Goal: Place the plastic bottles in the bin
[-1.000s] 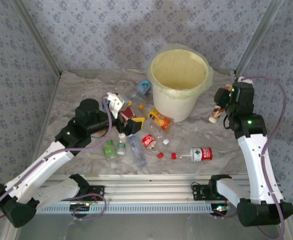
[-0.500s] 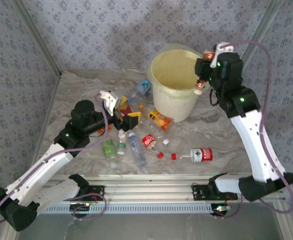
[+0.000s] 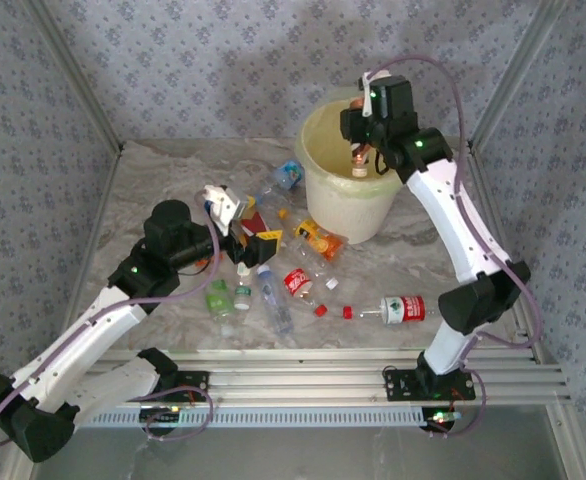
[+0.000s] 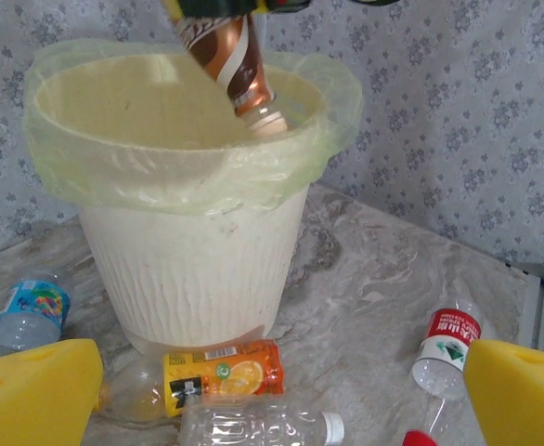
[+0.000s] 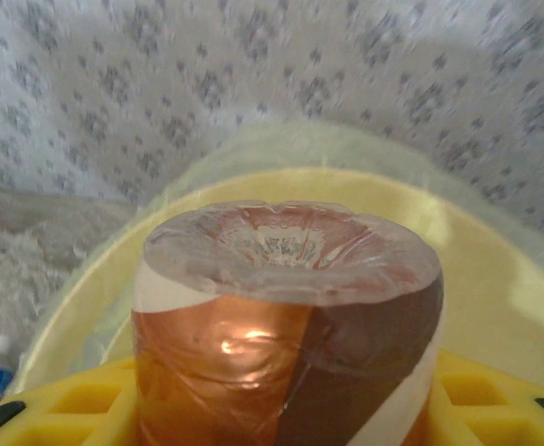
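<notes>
**Lower centre, top view:** a red-labelled bottle (image 3: 403,308) lies on its side on the worktop (image 3: 173,180), with its red cap (image 3: 347,312) on at the left end. Further left, a clear bottle (image 3: 275,302) and a green bottle (image 3: 218,298) lie near each other.

**Middle left:** the left hand (image 3: 256,224) is raised beside the main cluster of bottles, fingers spread. In its wrist view the yellow pads (image 4: 31,395) occupy the two lower corners, well apart. Between and beyond them lie a white-capped bottle (image 4: 263,429) and an orange-labelled bottle (image 4: 218,373). The orange-labelled one lies at the foot of the bin (image 4: 188,269). A blue-labelled bottle (image 4: 29,308) lies at the bin's left.

**Upper centre:** the bin stands upright, its pale bag folded over the rim. The right hand (image 3: 361,148) is above the opening, pinching a brown-labelled bottle (image 3: 359,162). The bottle hangs neck down and slightly tilted, its neck inside the circle of the rim as seen from the left wrist. In the right wrist view its base faces the camera, yellow fingers (image 5: 58,400) show on either side of it, and the bin's lining lies beyond.
</notes>
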Controlling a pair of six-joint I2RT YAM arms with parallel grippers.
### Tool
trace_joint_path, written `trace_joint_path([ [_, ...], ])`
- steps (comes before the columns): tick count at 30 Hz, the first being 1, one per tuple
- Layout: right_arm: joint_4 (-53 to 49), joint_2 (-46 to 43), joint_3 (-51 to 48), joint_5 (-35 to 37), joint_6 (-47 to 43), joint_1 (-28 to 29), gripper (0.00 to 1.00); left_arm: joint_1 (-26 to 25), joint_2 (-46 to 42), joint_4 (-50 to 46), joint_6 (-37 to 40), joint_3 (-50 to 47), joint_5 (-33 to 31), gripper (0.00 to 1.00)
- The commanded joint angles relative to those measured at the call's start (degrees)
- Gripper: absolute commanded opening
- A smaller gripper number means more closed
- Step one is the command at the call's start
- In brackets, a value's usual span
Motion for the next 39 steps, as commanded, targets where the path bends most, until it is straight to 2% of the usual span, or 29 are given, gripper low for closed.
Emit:
trace_joint_path([
  [1, -4.0, 2.8, 2.5, -4.5, -1.0, -0.9, 0.53, 0.3, 0.6, -1.0, 1.8, 2.8, 1.3, 1.00],
  [10, -9.7, 10.8, 3.8, -11.4, 2.3, -4.2, 0.52, 0.1, 2.2, -2.0, 2.0, 3.5, 2.1, 1.00],
  [23, -18.5, 20.3, 9.0, -12.5, 4.4, -5.3, 0.56, -0.5, 3.6, -3.6, 2.7, 4.4, 2.8, 1.00],
  [27, -18.5, 20.8, 8.9, -12.7, 4.7, -5.3, 0.59, -0.7, 3.9, -3.8, 2.8, 4.6, 2.9, 1.00],
  [35, -18.5, 18.7, 9.5, -11.5, 5.0, -5.4, 0.73, -0.9, 4.1, -4.0, 2.9, 4.7, 3.5, 1.00],
  [39, -18.8, 17.4, 10.1, -11.0, 5.0, -5.5, 0.77, -1.0, 4.2, -4.0, 2.9, 4.7, 3.8, 1.00],
])
